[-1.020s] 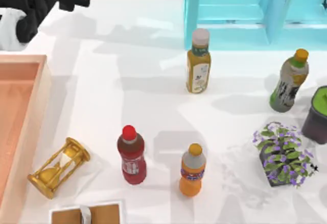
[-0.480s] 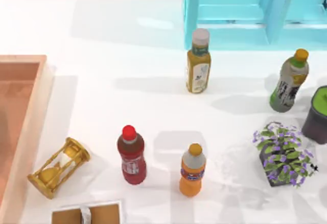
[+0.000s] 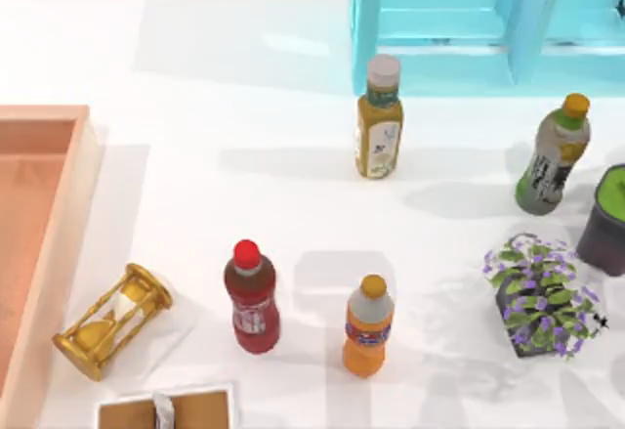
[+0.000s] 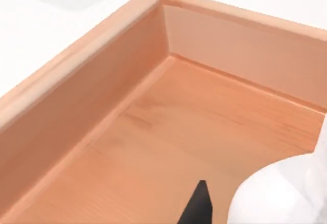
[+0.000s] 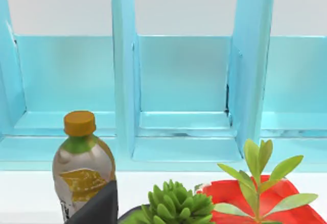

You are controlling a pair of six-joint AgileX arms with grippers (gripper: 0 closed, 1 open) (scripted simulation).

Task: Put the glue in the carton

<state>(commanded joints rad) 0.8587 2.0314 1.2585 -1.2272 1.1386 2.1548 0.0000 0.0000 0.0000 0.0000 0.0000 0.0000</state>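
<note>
My left hand (image 4: 200, 207) hangs over the inside of the carton (image 4: 76, 112), looking down on its peach floor near one inner corner. Just a dark tip of the hand juts in, so I cannot tell whether it is spread or clamped. Right beside that tip is a rounded white body (image 4: 271, 201) with no cap or label on view. I take it for the glue, held above the carton floor and inside the walls, but I cannot tell whether it is resting on the floor or hanging clear of it. From above, the carton (image 3: 59, 253) lies against the left edge of the table (image 3: 244, 77). Just outside its wall a golden hourglass (image 3: 109, 320) lies tipped over, and a small brown box with a white strap (image 3: 164, 409) sits at the near edge. My right hand (image 5: 99, 208) idles by the table's right edge, close to a grey-green bottle (image 5: 82, 165), some potted plants (image 5: 179, 203) and the turquoise shelf (image 5: 186, 81). The risk, as I judge it, is in the letting go. Dropped from too high, a small round bottle may bounce or roll towards the wall. If the grip does not open fully, pulling away could drag the glue back out over the rim. Swinging out too low could also knock the carton wall and shove it.
</note>
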